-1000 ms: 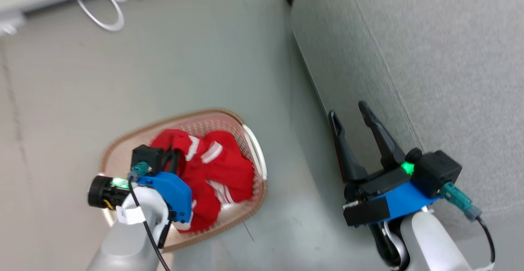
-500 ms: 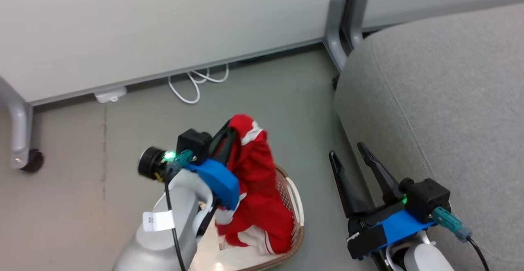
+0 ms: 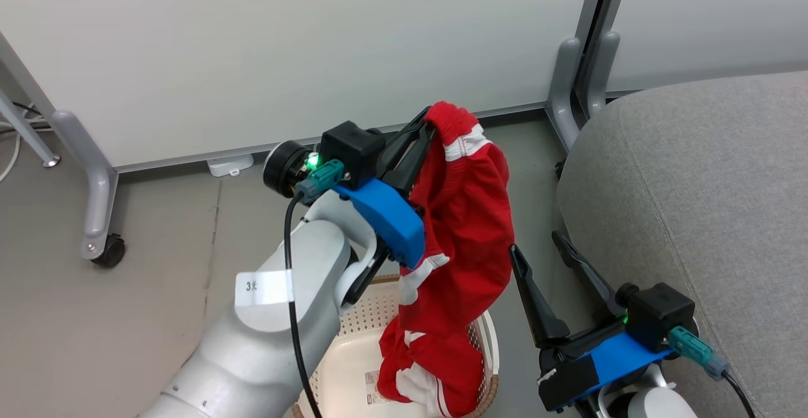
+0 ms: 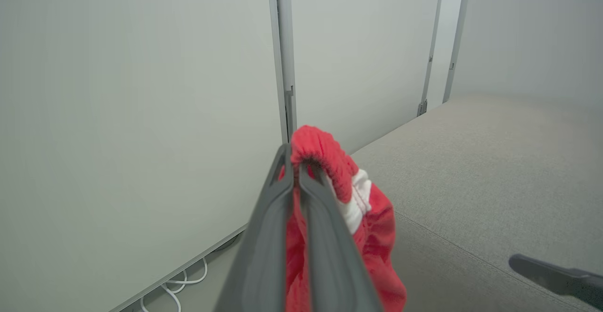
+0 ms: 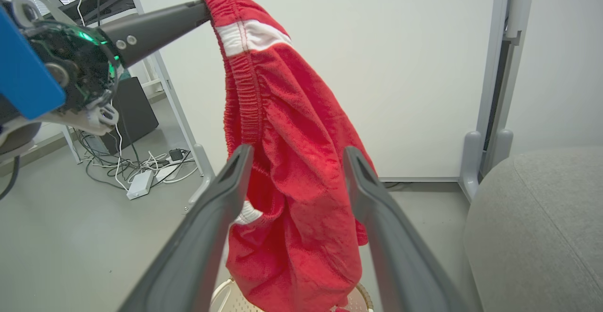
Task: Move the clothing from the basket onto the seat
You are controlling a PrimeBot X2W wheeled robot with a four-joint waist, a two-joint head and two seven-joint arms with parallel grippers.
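There are two tools, one basket and one seat. The red cloth reads as one long hanging mass, and I cannot tell whether it is one garment or two.

The left tool (image 3: 424, 129) is raised above the basket (image 3: 353, 348). Its two fingers are pressed almost together on the elastic waistband at the top of the clothing (image 3: 467, 216). In the left wrist view only a thin slit shows between the fingers, with the red band bunched over their tips (image 4: 294, 161).

The right tool (image 3: 535, 244) is spread wide and grips nothing. It sits low between the basket and the near edge of the seat (image 3: 694, 184). Its left finger is just beside the hanging cloth, and I cannot tell whether the two touch. In the right wrist view the clothing (image 5: 292, 128) hangs beyond the gap between the spread fingers.

From the left tool's tips the clothing drapes straight down, with a white stripe near the top and white trim lower down. Its bottom end lies inside the basket at the right side, next to the white handle. The basket stands on the floor (image 3: 158, 279), just beside the seat's rounded edge. None of the red fabric lies on the seat. A white panel (image 3: 315, 45) stands behind.
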